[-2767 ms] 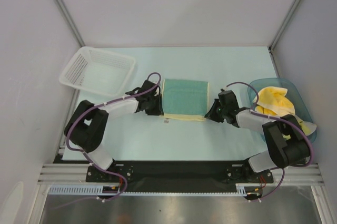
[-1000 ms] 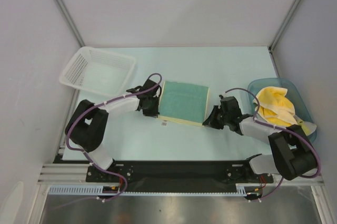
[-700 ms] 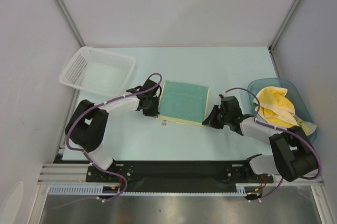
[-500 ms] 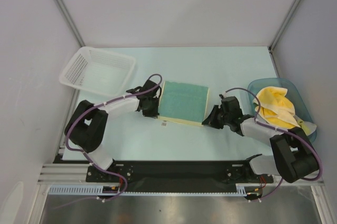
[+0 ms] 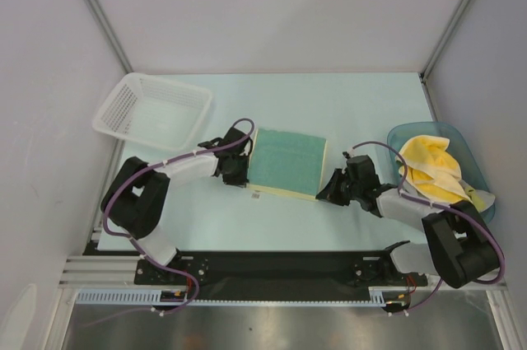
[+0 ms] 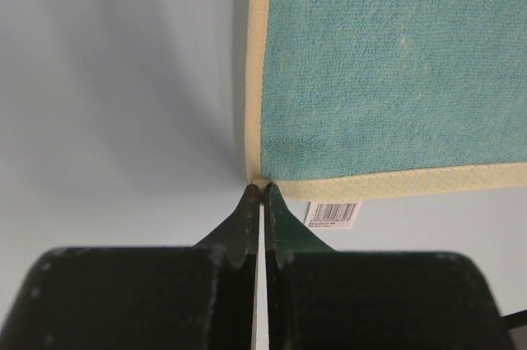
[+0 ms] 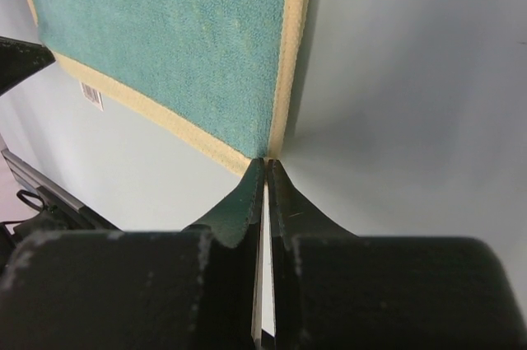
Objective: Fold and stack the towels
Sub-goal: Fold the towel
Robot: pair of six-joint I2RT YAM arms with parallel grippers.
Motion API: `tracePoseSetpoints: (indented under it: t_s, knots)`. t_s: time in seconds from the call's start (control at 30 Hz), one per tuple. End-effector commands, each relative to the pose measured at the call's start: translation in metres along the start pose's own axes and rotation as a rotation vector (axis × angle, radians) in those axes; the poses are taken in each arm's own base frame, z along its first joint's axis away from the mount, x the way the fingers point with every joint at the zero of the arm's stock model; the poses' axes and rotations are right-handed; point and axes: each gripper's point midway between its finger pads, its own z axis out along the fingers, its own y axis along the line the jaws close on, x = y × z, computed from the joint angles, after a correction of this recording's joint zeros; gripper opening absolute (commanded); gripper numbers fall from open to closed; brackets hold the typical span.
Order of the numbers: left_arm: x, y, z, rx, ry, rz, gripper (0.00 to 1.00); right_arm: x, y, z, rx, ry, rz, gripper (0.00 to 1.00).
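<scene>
My left pincer [image 6: 262,195] is pressed together on the near left corner of the teal towel [image 5: 286,162]. Between the two black tips only a thin slit remains, and the yellow border of the cloth meets that slit exactly at the corner. My right pincer [image 7: 265,170] does the same at the near right corner: its tips are pressed together, and the pale yellow edge runs into them where the side border and the near border join. So I pinch the same cloth at two corners, one in each pincer.

The teal towel lies flat on the pale table [image 5: 354,99], about in the middle between my two arms, and it is turned a little, so that its near edge slopes down toward my right side. A small white barcode label [image 6: 333,213] sticks out from under its near edge, just beside my left tips.

The yellow towels [image 5: 428,161] are heaped in the blue tub [image 5: 397,137] at the right side of the table, well apart from the teal one. The white mesh basket [image 5: 120,107] stands at the far left.
</scene>
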Motion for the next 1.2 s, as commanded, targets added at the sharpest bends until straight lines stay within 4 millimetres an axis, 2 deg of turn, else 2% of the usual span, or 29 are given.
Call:
tracePoseSetpoints:
  t_s: [0.0, 0.1, 0.17, 0.2, 0.23, 0.27, 0.33, 0.37, 0.4, 0.43, 0.47, 0.5, 0.53, 0.57, 0.6, 0.63, 0.67, 0.7, 0.73, 0.77, 0.8, 0.83, 0.87, 0.93, 0.97, 1.07, 1.1, 1.17]
  knots:
    - [0.008, 0.009, -0.002, -0.038, 0.008, 0.026, 0.00, 0.003, -0.005, -0.004, 0.018, -0.006, -0.025, 0.00]
    - [0.012, 0.010, 0.001, -0.042, 0.032, 0.037, 0.00, 0.007, -0.005, -0.003, 0.010, 0.011, -0.026, 0.00]
    - [0.014, 0.006, -0.001, -0.034, 0.030, 0.041, 0.01, 0.009, -0.005, -0.001, 0.013, 0.023, -0.022, 0.04]
    - [0.014, 0.004, -0.002, -0.027, 0.028, 0.042, 0.05, 0.009, -0.005, -0.002, 0.013, 0.025, -0.020, 0.07]
    - [0.014, 0.004, -0.004, -0.027, 0.028, 0.042, 0.19, 0.007, -0.003, -0.003, 0.010, 0.020, -0.021, 0.13]
    - [0.013, 0.003, -0.006, -0.026, 0.029, 0.042, 0.26, 0.006, 0.000, -0.004, 0.004, 0.020, -0.023, 0.17]
    - [0.007, 0.001, -0.014, -0.035, 0.021, 0.046, 0.33, 0.003, 0.006, -0.006, -0.013, 0.014, -0.029, 0.29]
    - [0.004, 0.003, -0.017, -0.050, 0.012, 0.049, 0.39, -0.003, 0.013, -0.009, -0.026, -0.001, -0.032, 0.31]
    - [-0.002, 0.004, -0.021, -0.063, 0.000, 0.051, 0.42, -0.001, 0.008, -0.011, 0.002, 0.006, -0.021, 0.32]
    - [-0.018, 0.005, -0.028, -0.098, -0.043, 0.055, 0.43, -0.005, 0.009, -0.014, 0.014, -0.003, -0.023, 0.32]
    - [-0.024, 0.006, -0.033, -0.112, -0.051, 0.057, 0.45, -0.012, 0.014, -0.016, 0.018, -0.018, -0.027, 0.34]
    - [-0.034, 0.005, -0.038, -0.118, -0.073, 0.058, 0.46, -0.015, 0.010, -0.020, 0.054, -0.024, -0.025, 0.34]
    - [-0.055, -0.003, -0.047, -0.102, -0.124, 0.062, 0.46, -0.021, 0.011, -0.022, 0.064, -0.041, -0.024, 0.34]
    - [-0.066, -0.008, -0.050, -0.091, -0.153, 0.062, 0.47, -0.027, 0.012, -0.023, 0.069, -0.053, -0.024, 0.34]
    - [-0.078, -0.014, -0.054, -0.068, -0.179, 0.062, 0.47, -0.040, 0.021, -0.024, 0.052, -0.078, -0.026, 0.33]
    - [-0.102, -0.028, -0.058, -0.022, -0.236, 0.081, 0.47, -0.053, 0.019, -0.025, 0.051, -0.101, -0.010, 0.31]
    - [-0.108, -0.039, -0.058, 0.034, -0.238, 0.088, 0.47, -0.064, 0.022, -0.025, 0.040, -0.120, -0.008, 0.30]
    - [-0.128, -0.048, -0.063, 0.070, -0.276, 0.100, 0.47, -0.084, 0.037, -0.026, -0.005, -0.155, -0.020, 0.29]
    - [-0.135, -0.054, -0.060, 0.103, -0.286, 0.109, 0.47, -0.092, 0.032, -0.017, 0.000, -0.149, -0.035, 0.27]
    - [-0.143, -0.068, -0.052, 0.170, -0.291, 0.125, 0.46, -0.105, 0.033, -0.016, -0.015, -0.169, -0.036, 0.24]
    - [-0.149, -0.072, -0.047, 0.194, -0.296, 0.138, 0.46, -0.114, 0.039, -0.012, -0.050, -0.173, -0.055, 0.22]
    - [-0.168, -0.076, -0.050, 0.217, -0.339, 0.137, 0.46, -0.132, 0.044, -0.005, -0.073, -0.191, -0.086, 0.20]
    - [-0.169, -0.078, -0.038, 0.238, -0.317, 0.142, 0.46, -0.142, 0.048, -0.001, -0.095, -0.203, -0.108, 0.20]
    - [-0.190, -0.078, -0.036, 0.251, -0.354, 0.157, 0.46, -0.161, 0.061, 0.003, -0.141, -0.215, -0.138, 0.20]
    - [-0.194, -0.077, -0.031, 0.254, -0.354, 0.164, 0.46, -0.166, 0.055, 0.015, -0.139, -0.194, -0.139, 0.20]
    - [-0.209, -0.071, -0.013, 0.267, -0.354, 0.181, 0.46, -0.179, 0.051, 0.033, -0.131, -0.168, -0.147, 0.20]
    - [-0.206, -0.069, 0.004, 0.270, -0.324, 0.183, 0.46, -0.182, 0.044, 0.039, -0.113, -0.161, -0.142, 0.20]
    - [-0.216, -0.065, 0.011, 0.276, -0.329, 0.179, 0.46, -0.186, 0.033, 0.053, -0.084, -0.141, -0.132, 0.20]
